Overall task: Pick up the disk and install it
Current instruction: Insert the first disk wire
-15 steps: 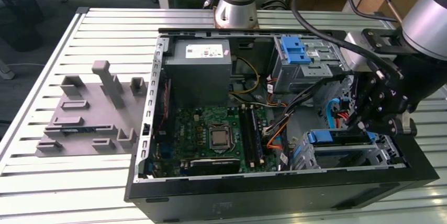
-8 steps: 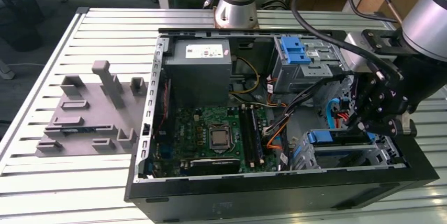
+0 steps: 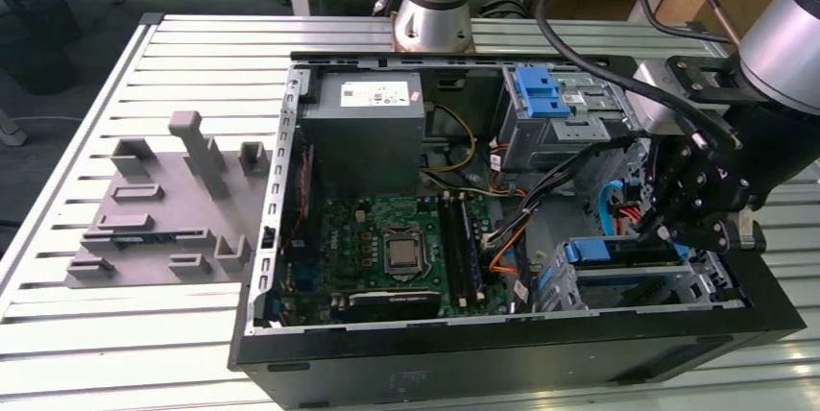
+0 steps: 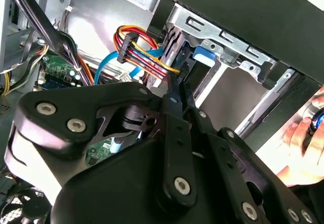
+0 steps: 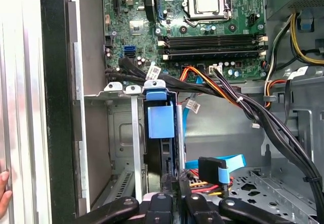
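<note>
The gripper (image 5: 172, 196) was seen closed on the rear edge of the disk (image 5: 161, 127), which was seated upright in the drive cage (image 5: 126, 133) directly ahead of its fingertips.

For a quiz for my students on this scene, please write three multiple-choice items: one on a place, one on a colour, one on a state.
1. The gripper is: A) over the power supply; B) at the drive cage; C) over the grey fixture.
2. The disk's bracket is: A) red; B) blue; C) green.
3. The case is: A) shut; B) wrapped; C) open.

Key: B, it hangs by the cage at the exterior view's right; B, the first wrist view shows blue plastic; C, the motherboard lies bare.
</note>
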